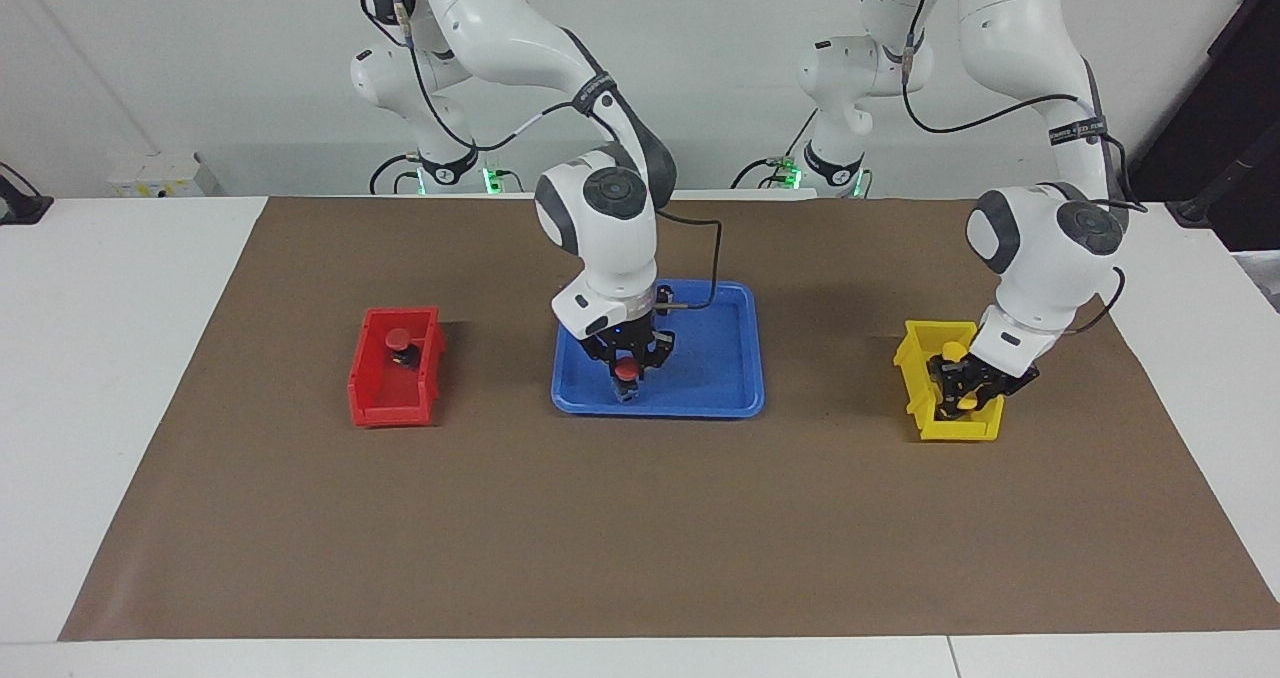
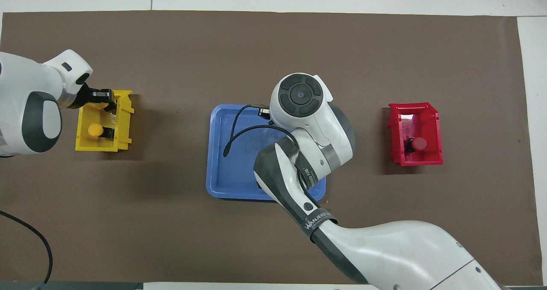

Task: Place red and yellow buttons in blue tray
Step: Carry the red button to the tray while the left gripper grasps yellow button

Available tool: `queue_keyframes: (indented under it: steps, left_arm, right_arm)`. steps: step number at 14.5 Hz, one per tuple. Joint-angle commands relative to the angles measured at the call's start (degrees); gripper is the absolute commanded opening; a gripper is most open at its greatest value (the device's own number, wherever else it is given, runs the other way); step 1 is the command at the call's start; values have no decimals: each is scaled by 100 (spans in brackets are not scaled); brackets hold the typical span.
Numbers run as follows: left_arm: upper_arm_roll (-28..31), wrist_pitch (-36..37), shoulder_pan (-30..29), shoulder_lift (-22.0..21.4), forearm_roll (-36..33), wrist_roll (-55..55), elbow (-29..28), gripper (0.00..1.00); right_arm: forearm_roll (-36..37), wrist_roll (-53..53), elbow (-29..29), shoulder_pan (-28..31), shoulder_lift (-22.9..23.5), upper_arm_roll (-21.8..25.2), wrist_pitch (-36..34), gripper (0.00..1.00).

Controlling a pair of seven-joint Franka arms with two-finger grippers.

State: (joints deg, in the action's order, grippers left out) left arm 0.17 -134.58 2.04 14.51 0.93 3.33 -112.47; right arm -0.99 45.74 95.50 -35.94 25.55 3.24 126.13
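Observation:
My right gripper (image 1: 627,366) hangs low over the blue tray (image 1: 720,378), at the edge farther from the robots, shut on a red button (image 1: 626,369). In the overhead view the right arm covers much of the blue tray (image 2: 222,170) and hides that gripper. A second red button (image 1: 398,339) (image 2: 419,143) stands in the red bin (image 1: 372,398) (image 2: 436,123). My left gripper (image 1: 962,393) (image 2: 101,101) reaches into the yellow bin (image 1: 915,358) (image 2: 124,123), shut on a yellow button. Another yellow button (image 1: 957,350) (image 2: 95,130) stands in the same bin, nearer to the robots.
A brown mat (image 1: 640,538) covers the table's middle; both bins and the tray sit on it. The red bin is toward the right arm's end, the yellow bin toward the left arm's end.

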Motion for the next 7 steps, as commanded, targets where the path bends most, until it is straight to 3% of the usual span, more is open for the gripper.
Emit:
queue_keyframes:
  steps: [1,4,5,6,7]
  left_arm:
    - [36,71,42,-36,-58,-43,215,2]
    - [36,519,51,-19,-23,-43,777,1]
    - [36,686,51,7,-14,-52,1040,1]
    - [36,879,33,86,-14,-52,1347,1]
    - [53,1055,25,174,-23,-52,1603,1]
  right_arm:
    - [19,242,108,-177,109,19,219,27]
    - [-33,268,127,-177,108,19,210,31]
    - [-33,260,109,-168,100,19,175,48]
    - [19,260,39,-99,100,27,88,83]
    - [46,251,-66,-54,74,62,26,99]
